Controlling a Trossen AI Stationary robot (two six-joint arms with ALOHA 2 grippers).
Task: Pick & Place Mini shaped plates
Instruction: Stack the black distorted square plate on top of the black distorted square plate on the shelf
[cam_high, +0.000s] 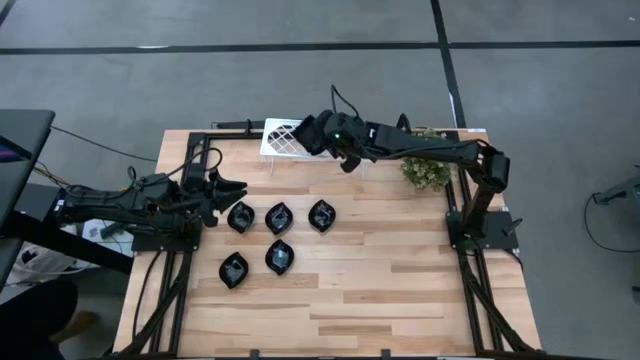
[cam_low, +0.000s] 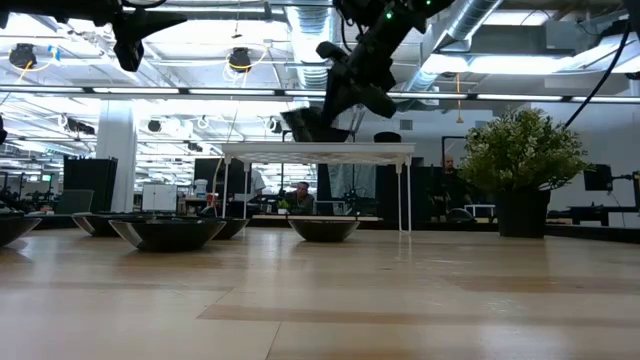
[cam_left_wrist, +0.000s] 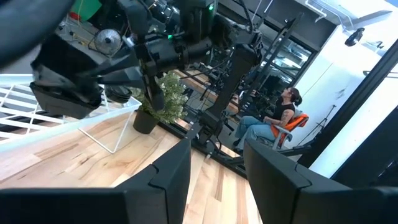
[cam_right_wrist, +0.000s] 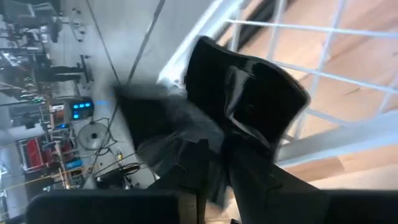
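Wooden surface (cam_high: 400, 270) laid out wide, and five mini shaped plates (cam_high: 278, 217) sit in a loose cluster toward the left side, apart from one another, looking already placed. Up at the far edge, the right pincer (cam_high: 322, 137) is over the white lattice rack (cam_high: 281, 137), and the right wrist view shows a glossy black square plate (cam_right_wrist: 249, 99) lying against the rack's white wires right at its fingers. Pinching it or just letting go? Cannot tell from here. The low view shows no other dishes on top of the rack beneath that pincer, so this is one plate in hand and, by my read, more to come.

The left pincer (cam_high: 222, 190) hangs beside the nearest plate of the cluster, fingers spread, holding nothing, waiting.

Room to move: the near and right parts of the surface are bare wood. Tight spots are the rack's thin legs and rim, and the small green plant (cam_high: 427, 170) under the right arm near the far right corner.
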